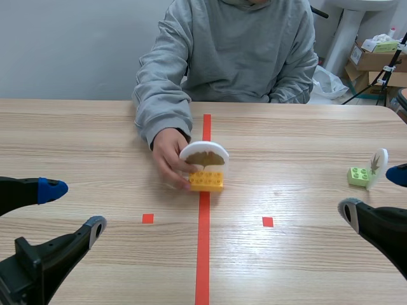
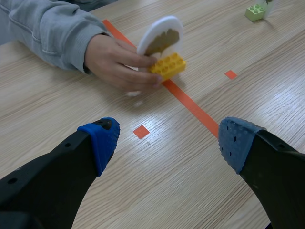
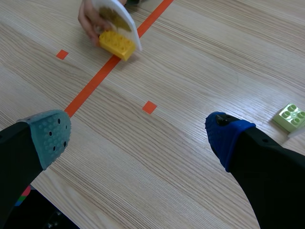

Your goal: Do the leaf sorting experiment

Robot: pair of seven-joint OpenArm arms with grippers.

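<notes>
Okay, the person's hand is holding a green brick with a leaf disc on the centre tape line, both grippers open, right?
The hand holds a yellow brick, not a green one; the scene view shows it. It does carry a leaf disc on the tape line, and the left gripper and right gripper are open.

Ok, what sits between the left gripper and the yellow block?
Nothing: the left wrist view shows only bare table with tape marks between the open left gripper and the yellow block, which a person's hand holds.
</notes>
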